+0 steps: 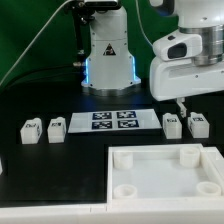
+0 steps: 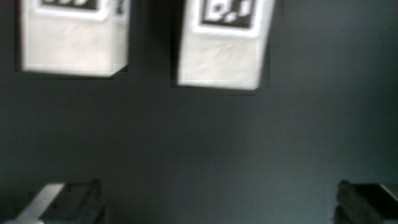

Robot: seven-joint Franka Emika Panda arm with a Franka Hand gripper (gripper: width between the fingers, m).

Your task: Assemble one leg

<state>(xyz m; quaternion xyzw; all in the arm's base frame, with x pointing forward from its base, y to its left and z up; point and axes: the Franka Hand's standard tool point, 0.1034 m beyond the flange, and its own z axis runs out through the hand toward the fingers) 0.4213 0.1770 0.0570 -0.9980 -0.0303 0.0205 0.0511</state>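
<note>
Four small white legs with marker tags stand on the black table. Two are at the exterior view's left [image 1: 30, 130] [image 1: 56, 128] and two at its right [image 1: 171, 124] [image 1: 197, 125]. My gripper [image 1: 183, 106] hangs just above and behind the right pair. In the wrist view two legs [image 2: 75, 35] [image 2: 222, 42] lie ahead of my gripper [image 2: 221, 203], apart from it. Its dark fingertips [image 2: 71, 200] stand wide apart with only bare table between them. The gripper is open and empty.
The marker board [image 1: 112, 120] lies flat between the two pairs of legs. A large white square panel with round corner sockets [image 1: 165, 170] lies at the front right. The robot base [image 1: 108, 55] stands behind the marker board.
</note>
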